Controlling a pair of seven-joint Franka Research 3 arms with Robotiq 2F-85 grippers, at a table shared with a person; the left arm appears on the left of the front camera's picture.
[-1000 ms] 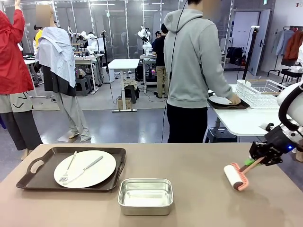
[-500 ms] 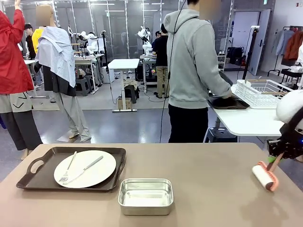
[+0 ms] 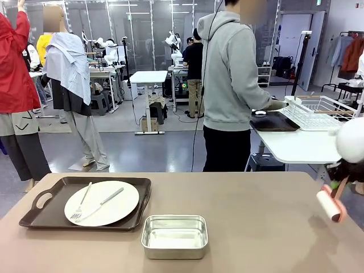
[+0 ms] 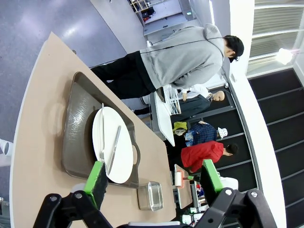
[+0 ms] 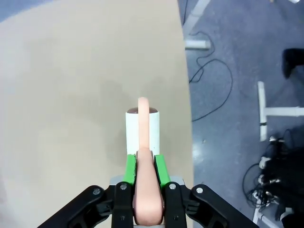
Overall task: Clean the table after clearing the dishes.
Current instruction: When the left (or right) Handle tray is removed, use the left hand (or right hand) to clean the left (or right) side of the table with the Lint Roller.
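Right claw (image 5: 144,169) clamped on the lint roller (image 5: 141,130) by its handle, at the right edge of the desk (image 3: 239,227) — left claw (image 4: 153,176) spread apart. The plate (image 3: 116,213) sits on its tray (image 3: 62,185), far left.

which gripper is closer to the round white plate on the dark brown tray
Left. The left gripper hangs open facing the white plate; the right gripper, shut on a pink lint roller, is at the table's right edge.

Front camera faces across table (image 3: 250,227); wrist cameras overlook it.
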